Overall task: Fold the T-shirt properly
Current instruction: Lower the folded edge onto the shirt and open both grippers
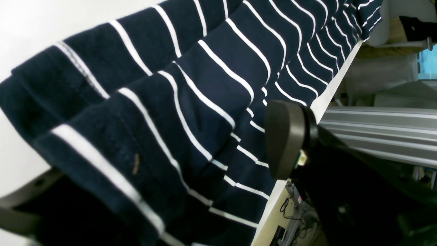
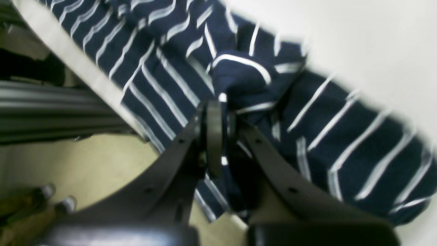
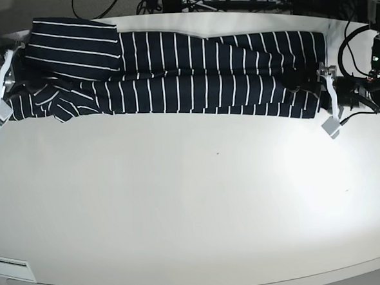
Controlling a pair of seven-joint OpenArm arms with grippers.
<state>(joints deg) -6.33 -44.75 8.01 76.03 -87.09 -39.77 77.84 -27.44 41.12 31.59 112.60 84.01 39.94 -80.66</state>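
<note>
T-shirt [image 3: 192, 74] long axis across table [image 3: 194, 207], arm at each end. Right jaws [image 2: 222, 131] clamped on cloth; left jaws [image 3: 329, 101] wide, empty, straddling hem.

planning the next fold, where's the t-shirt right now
In the base view the T-shirt lies stretched along the table's far edge, between both grippers.

**Navy Stripes on a White Counter**

The T-shirt [image 3: 173, 72] is dark navy, nearly black, crossed by thin, evenly spaced white stripes; a small tan fleck marks the cloth in the left wrist view. The counter [image 3: 194, 207] beneath is plain white. The left gripper [image 1: 164, 160] has matte black fingers [image 1: 285, 136]; the right gripper [image 2: 223, 130] shows dark grey-black fingers [image 2: 213, 136] too.
</note>
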